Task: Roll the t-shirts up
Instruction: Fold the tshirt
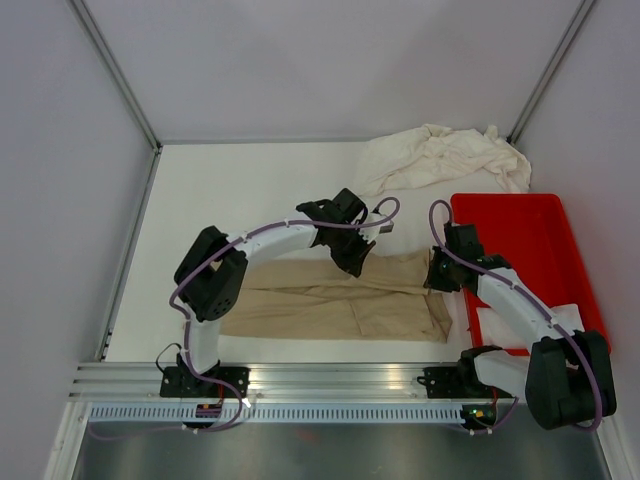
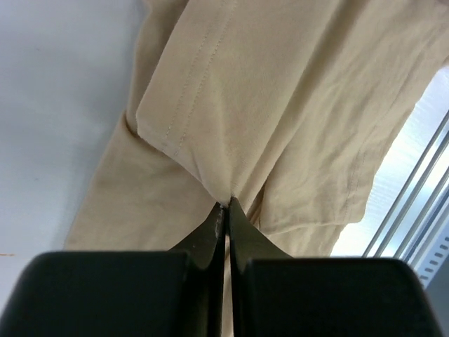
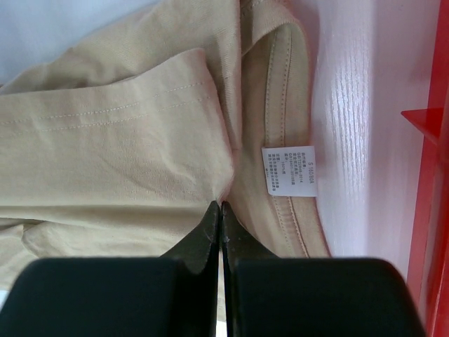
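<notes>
Top view, left half of frame: bare white table (image 1: 240, 190) is seen; the left arm is arched from its base at lower left toward frame centre.

Tan t-shirt (image 1: 330, 300) is laid flat, spread sideways across the lower centre of the frame, just above the aluminium rails (image 1: 330, 380). Its collar end is pointed toward the right.

Left gripper (image 2: 226, 205): jaws are pressed together with a fold of the tan fabric pinched at the tips. In the left wrist view, a stitched sleeve hem (image 2: 175, 119) is seen directly above the pinch. In the top view, this gripper is placed on the shirt's upper edge, near frame centre.

Right gripper (image 3: 221, 205): jaws are likewise closed, with tan fabric nipped between the tips. The grip is placed just left of the collar, beside the white neck label (image 3: 289, 172). In the top view, it is at the shirt's right end.

Cream-white t-shirts (image 1: 440, 160) are heaped, crumpled, at upper right, touching the far edge of the red tray (image 1: 520, 235).

The red tray is set at far right, close beside the shirt's collar end. A white cloth (image 1: 560, 322) is lying in its near end; its kind cannot be told.
</notes>
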